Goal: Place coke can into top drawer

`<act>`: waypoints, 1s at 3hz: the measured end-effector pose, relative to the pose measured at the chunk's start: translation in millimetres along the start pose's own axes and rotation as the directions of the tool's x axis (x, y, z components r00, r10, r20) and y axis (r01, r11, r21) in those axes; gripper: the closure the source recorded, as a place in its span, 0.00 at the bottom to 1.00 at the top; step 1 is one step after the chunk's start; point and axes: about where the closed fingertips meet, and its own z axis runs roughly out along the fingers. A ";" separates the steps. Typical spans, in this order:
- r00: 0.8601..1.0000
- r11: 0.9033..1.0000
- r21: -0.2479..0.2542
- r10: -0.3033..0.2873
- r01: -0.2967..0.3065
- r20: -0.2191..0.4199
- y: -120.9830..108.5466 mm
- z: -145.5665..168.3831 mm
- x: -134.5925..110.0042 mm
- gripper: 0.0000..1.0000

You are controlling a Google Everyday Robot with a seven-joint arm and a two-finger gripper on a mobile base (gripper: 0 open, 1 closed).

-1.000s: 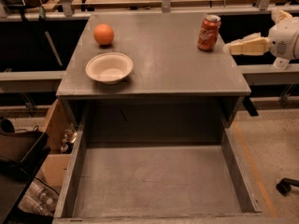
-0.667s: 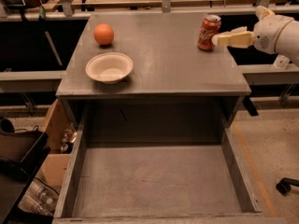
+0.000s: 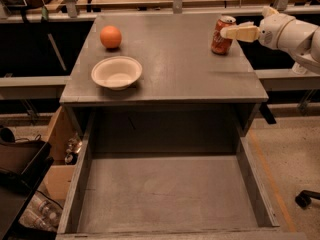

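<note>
The red coke can (image 3: 219, 44) stands upright at the back right of the grey cabinet top (image 3: 175, 69). My gripper (image 3: 223, 32) reaches in from the right at the can's upper half. It is open, and its near finger (image 3: 240, 32) lies across the front of the can; the other finger is hidden behind it. The can still rests on the cabinet top. The top drawer (image 3: 79, 184) is pulled out wide below the front edge, with a bare flat bottom and nothing in it.
A white bowl (image 3: 116, 72) sits at the front left of the cabinet top, and an orange fruit (image 3: 110, 36) lies behind it. Boxes and clutter (image 3: 30, 174) stand on the floor at the left. A bench runs along the back.
My gripper has moved left from beside the cabinet's right edge to the can, and its near finger now overlaps the can. The can, bowl, fruit and drawer have not moved.
</note>
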 end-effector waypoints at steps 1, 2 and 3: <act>0.998 0.998 0.028 0.059 -0.058 -0.037 -20.3 14.2 13.6 0.00; 0.991 0.992 0.029 0.126 -0.125 -0.047 -29.2 32.6 25.7 0.00; 0.983 0.984 0.011 0.177 -0.177 -0.047 -29.3 52.6 36.3 0.00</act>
